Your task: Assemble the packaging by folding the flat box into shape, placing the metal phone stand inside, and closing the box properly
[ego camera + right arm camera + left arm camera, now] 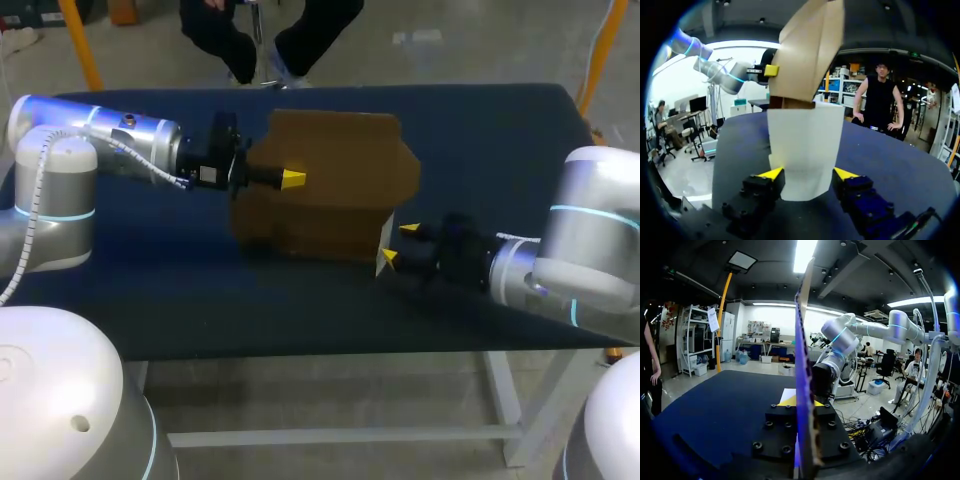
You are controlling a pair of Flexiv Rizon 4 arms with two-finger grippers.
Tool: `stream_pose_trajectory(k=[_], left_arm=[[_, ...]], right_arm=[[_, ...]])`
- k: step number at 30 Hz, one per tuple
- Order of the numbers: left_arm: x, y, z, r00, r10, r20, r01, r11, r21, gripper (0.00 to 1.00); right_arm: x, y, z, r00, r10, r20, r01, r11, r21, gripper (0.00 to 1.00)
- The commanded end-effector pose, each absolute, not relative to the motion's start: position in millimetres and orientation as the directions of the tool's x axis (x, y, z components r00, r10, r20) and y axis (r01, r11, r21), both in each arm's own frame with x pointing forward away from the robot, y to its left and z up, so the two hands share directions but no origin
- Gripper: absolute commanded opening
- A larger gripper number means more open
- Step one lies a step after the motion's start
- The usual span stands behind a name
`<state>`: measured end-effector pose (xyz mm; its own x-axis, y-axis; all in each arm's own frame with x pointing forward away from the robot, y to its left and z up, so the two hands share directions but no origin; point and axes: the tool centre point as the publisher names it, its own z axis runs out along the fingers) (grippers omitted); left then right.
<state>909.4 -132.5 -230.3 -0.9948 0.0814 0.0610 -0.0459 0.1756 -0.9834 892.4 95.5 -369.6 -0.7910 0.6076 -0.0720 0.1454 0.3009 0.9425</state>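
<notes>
The brown cardboard box (330,190) stands partly folded and raised at the middle of the table. My left gripper (292,178) is shut on its left upper panel. In the left wrist view that panel (802,365) runs edge-on between the left gripper's (801,402) fingers. A white flap (385,240) hangs at the box's near right corner. My right gripper (398,244) is open, one yellow tip on each side of the flap. In the right wrist view the white flap (805,145) fills the gap of the right gripper (808,173), under the brown body (807,55). No phone stand shows.
The table (150,270) is covered in dark blue cloth, with bare cloth to the left, right and front of the box. Its front edge runs just below my right arm (560,260). My left arm (110,140) lies along the back left.
</notes>
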Motion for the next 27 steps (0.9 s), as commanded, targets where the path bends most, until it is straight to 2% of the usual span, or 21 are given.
stream_pose_trajectory(k=[1,8,27], left_arm=[[909.4,-132.6,-233.1,-0.995,0.083,0.061,-0.046,0.175,-0.984,0.0],[909.4,-132.6,-233.1,-0.995,0.083,0.061,-0.046,0.175,-0.984,0.0],[909.4,-132.6,-233.1,-0.995,0.083,0.061,-0.046,0.175,-0.984,0.0]], right_arm=[[894.0,101.3,-372.5,-0.715,0.691,-0.105,0.148,0.296,0.944,0.69],[899.8,110.2,-373.5,-0.69,0.717,-0.1,0.159,0.285,0.945,0.78],[902.6,114.8,-376.9,-0.564,0.822,-0.084,0.212,0.242,0.947,0.71]])
